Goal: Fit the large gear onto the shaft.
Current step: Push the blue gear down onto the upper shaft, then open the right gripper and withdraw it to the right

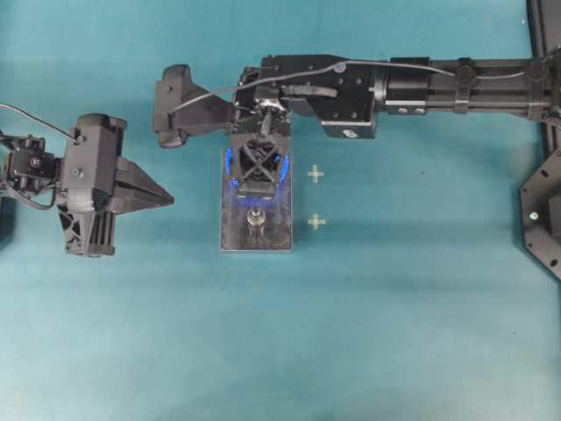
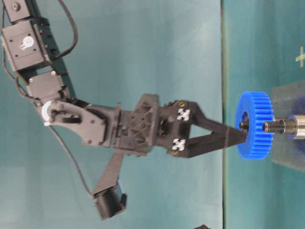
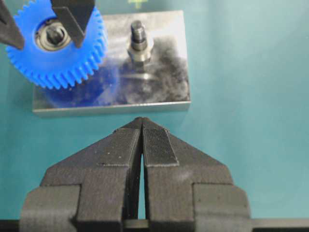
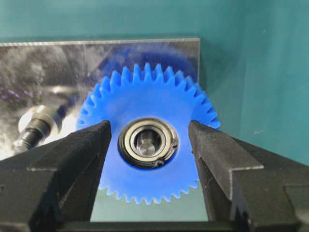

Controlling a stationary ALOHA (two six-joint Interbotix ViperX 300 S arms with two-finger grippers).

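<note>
— Gear (image 4: 145, 108)? Matt blue plastic, with shiny metal bore.
— Plate (image 3: 164, 87)? Polished metal, smudged, mirror-like.
— Pincer fingers (image 3: 157, 145)? Matt black plastic, finely ribbed.
— Worktop (image 1: 394, 307)? Smooth, matt teal.

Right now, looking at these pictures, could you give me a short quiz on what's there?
1. True or false: the left gripper is shut.
2. Where are the right gripper's fingers? A) on either side of the large gear's hub; B) around the bare shaft; C) flat on the grey plate.
3. Fill in: the metal seen inside the gear's bore is the end of a ___.
Key: 1 true; 2 A; 3 shaft.
</note>
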